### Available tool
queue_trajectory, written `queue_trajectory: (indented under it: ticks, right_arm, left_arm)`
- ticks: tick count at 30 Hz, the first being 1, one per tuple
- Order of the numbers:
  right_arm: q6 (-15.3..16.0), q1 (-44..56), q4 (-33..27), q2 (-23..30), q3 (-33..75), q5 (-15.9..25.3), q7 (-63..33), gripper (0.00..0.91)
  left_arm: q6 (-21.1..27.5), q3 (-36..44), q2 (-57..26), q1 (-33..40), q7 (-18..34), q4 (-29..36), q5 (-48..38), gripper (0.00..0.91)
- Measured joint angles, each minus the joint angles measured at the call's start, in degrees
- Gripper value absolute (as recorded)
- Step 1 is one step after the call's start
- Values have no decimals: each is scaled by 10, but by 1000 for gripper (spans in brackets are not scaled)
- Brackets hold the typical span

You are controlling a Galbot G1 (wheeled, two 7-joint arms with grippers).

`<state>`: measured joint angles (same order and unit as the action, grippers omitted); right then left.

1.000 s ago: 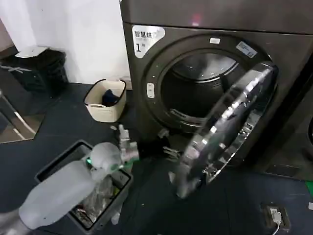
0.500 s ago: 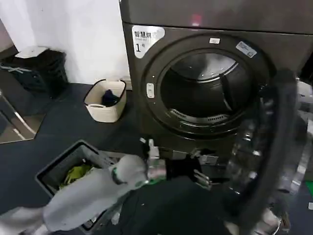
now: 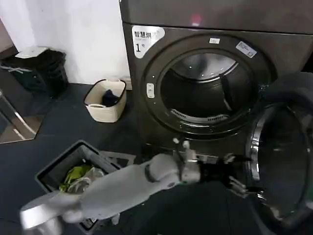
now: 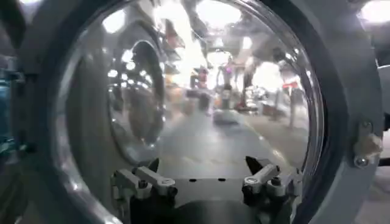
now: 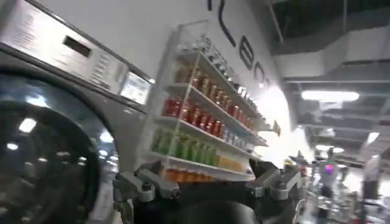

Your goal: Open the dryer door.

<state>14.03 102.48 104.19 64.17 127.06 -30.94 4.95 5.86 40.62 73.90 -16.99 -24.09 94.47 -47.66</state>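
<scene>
One big dark grey-brown front-loading dryer (image 3: 205,73), drum exposed. Its round chrome-rimmed dark-glass dryer door (image 3: 283,156) stands swung wide at my right. My left gripper (image 3: 239,174), fingers spread, sits at its inner rim. Right gripper (image 5: 207,182): fingers spread, empty.

dryer (image 3: 146,112): dark grey-brown | dryer door (image 3: 283,171): chrome rim, dark glass

White wall (image 3: 88,34), dark floor (image 3: 58,122), cream basket (image 3: 105,100), stocked shelves (image 5: 201,122).
</scene>
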Motion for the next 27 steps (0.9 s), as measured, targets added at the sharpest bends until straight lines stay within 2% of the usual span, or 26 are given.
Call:
queue_trajectory:
  ticks: [10, 14, 17, 21, 27]
  right_arm:
    - [13, 24, -20, 3, 73, 17, -33, 907]
    - [17, 31, -23, 4, 93, 18, -36, 907]
    - [33, 37, -23, 4, 106, 19, -43, 907]
    - [35, 43, -30, 3, 117, 19, -43, 907]
    - [35, 46, -34, 3, 124, 19, -42, 907]
  left_arm:
    - [-10, 34, 94, 35, 0, -95, -3, 907]
    - [-10, 37, 125, 43, 3, -132, -1, 907]
    - [-11, 38, 148, 47, 10, -158, 7, 907]
    - [-11, 33, 178, 50, 14, -186, 15, 907]
    - [-15, 20, 183, 51, 16, -221, 26, 907]
